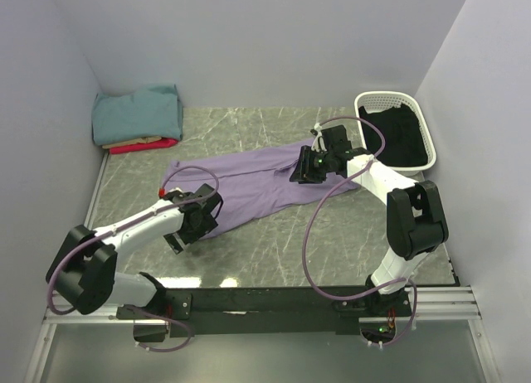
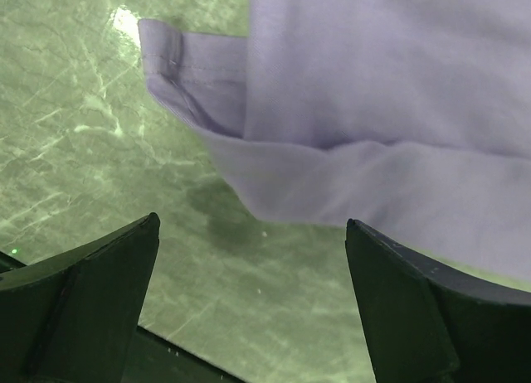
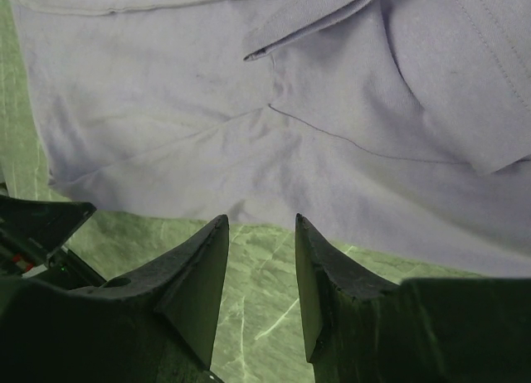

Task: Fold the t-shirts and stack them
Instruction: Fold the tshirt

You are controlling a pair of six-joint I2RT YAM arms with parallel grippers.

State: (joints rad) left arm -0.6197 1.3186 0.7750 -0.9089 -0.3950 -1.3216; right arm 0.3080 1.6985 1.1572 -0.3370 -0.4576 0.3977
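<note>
Top view: large lavender-purple cloth t-shirt (image 1: pixel 257 184) lies spread and rumpled mid-way across the green marble table (image 1: pixel 249 263); left gripper (image 1: pixel 192 224) at its near-left edge; right gripper (image 1: pixel 305 169) over its far-right end; folded teal t-shirt (image 1: pixel 137 113) on a tan t-shirt (image 1: pixel 133 141) and a red t-shirt (image 1: pixel 145 147), stacked in the far-left corner; white plastic basket (image 1: pixel 425 122) far right, dark cloth (image 1: pixel 398 138) inside.

Left wrist: jaws spread wide, nothing between them; hemmed sleeve (image 2: pixel 191 68) and folded shirt edge lie just beyond the tips.

Right wrist: jaws roughly half apart, only bare table between them; shirt edge just past the tips; nothing gripped.
</note>
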